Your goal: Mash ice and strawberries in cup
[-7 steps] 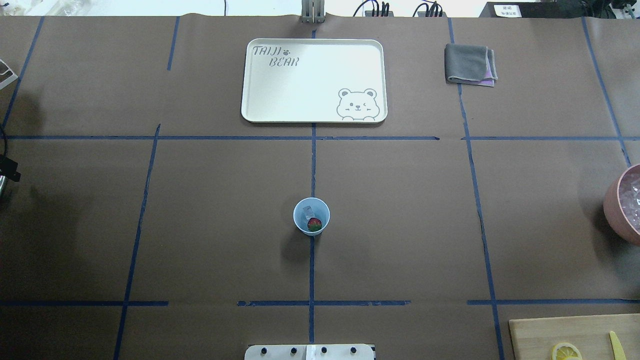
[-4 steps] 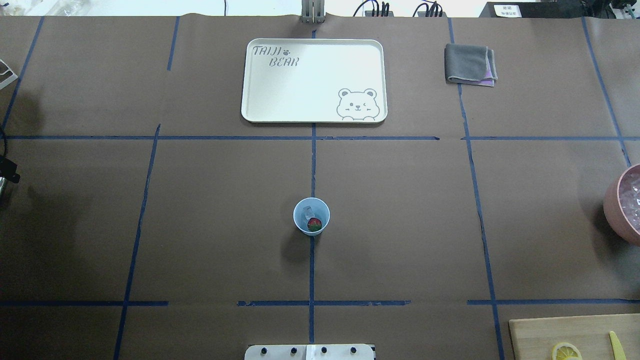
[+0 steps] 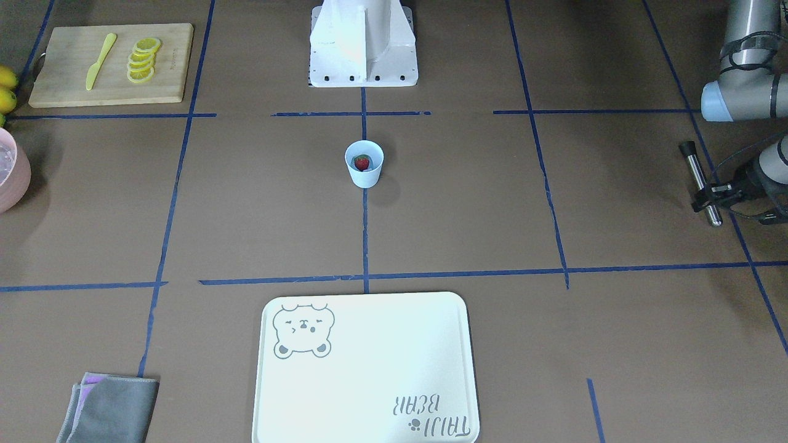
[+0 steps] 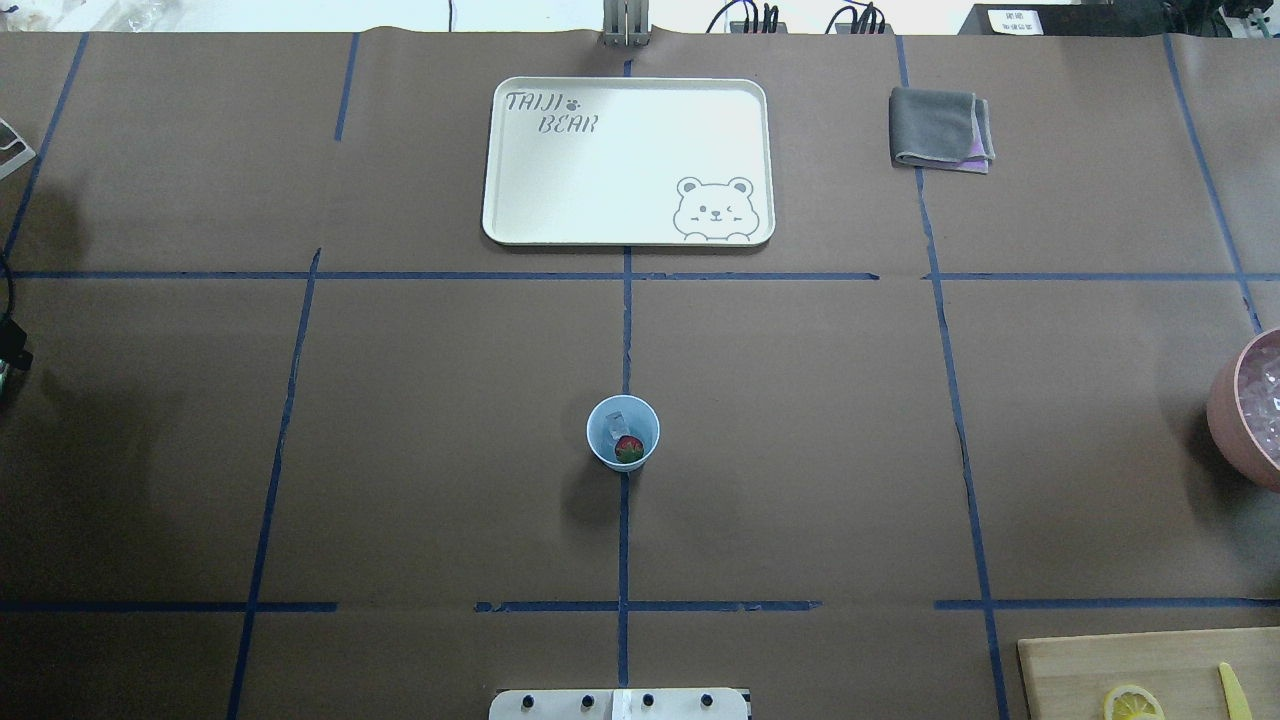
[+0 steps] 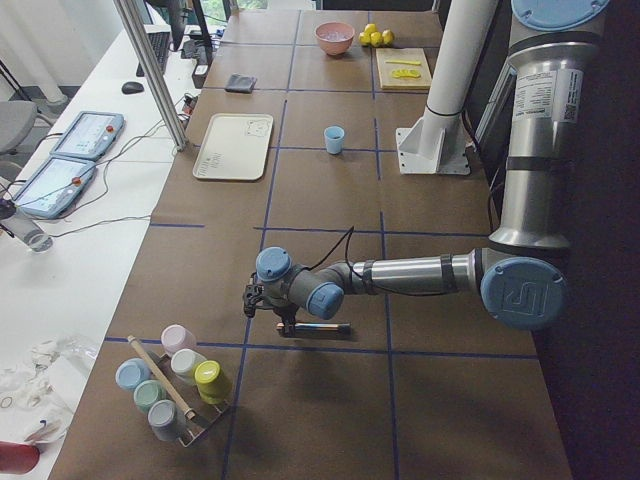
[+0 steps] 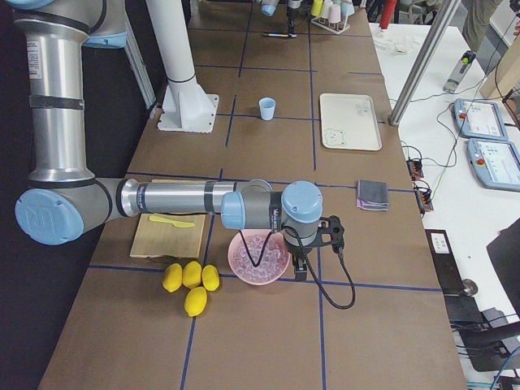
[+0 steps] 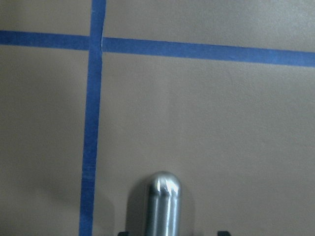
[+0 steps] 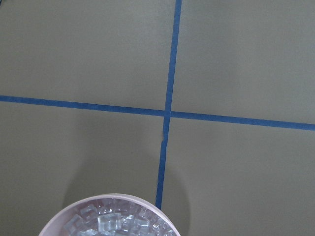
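- At the table's centre, on a tape line, the cup [image 4: 592, 436] stands upright with the strawberry [image 4: 629, 449] and ice [image 4: 617, 423] inside, both still whole. It probably sits there so that either arm can reach it.
- Far out on the robot's left, the left gripper [image 3: 708, 195] is closing around a metal rod [image 3: 695, 169], likely the masher, roughly level on the table.
- The right gripper [image 6: 301, 266] hangs by the bowl [image 6: 244, 264] of spare ice. I cannot tell whether it is spread or pressed together.
- Compared with a second ago, less of the left gripper shows at the overhead view's edge, and the cup has not moved.
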You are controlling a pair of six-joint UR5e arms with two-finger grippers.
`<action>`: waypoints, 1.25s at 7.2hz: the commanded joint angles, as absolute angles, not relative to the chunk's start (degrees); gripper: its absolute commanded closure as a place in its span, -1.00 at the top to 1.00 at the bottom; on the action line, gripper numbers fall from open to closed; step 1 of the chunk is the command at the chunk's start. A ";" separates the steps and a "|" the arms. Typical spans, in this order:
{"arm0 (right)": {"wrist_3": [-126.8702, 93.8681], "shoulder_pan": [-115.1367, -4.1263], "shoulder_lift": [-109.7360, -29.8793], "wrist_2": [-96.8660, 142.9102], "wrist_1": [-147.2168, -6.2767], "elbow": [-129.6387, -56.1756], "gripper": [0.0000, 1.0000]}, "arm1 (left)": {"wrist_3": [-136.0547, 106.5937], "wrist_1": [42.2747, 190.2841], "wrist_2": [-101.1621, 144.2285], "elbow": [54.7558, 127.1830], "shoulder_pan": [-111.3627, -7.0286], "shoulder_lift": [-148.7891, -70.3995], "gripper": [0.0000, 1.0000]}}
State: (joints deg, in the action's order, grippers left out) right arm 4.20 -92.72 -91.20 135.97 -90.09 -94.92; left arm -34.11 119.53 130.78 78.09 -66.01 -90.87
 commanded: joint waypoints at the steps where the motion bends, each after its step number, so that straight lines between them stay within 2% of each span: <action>1: 4.22 -92.72 -91.14 135.97 -90.09 -94.92 0.99 | -34.01 119.62 130.78 78.13 -66.01 -90.35 -0.06; 3: 4.22 -92.72 -91.06 135.97 -90.09 -94.92 0.99 | -34.10 119.71 130.69 78.31 -66.01 -90.18 -0.38; 4: 4.13 -92.72 -91.05 135.97 -90.09 -94.92 0.99 | -33.84 119.71 130.69 78.31 -66.01 -90.26 -0.47; 6: 4.13 -92.72 -91.05 135.97 -90.09 -94.92 0.99 | -33.93 119.45 130.69 80.49 -66.09 -90.18 -0.87; 8: 4.04 -92.72 -91.05 135.97 -90.09 -94.92 0.99 | -33.93 118.83 130.78 85.68 -66.27 -89.74 -1.00; 9: 4.04 -92.72 -91.05 135.97 -90.09 -94.75 0.99 | -33.93 118.83 130.43 88.56 -66.27 -89.74 -1.00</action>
State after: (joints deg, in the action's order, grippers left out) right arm 4.07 -92.72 -91.05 135.97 -90.09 -94.88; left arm -33.93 118.93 130.69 85.32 -66.23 -89.84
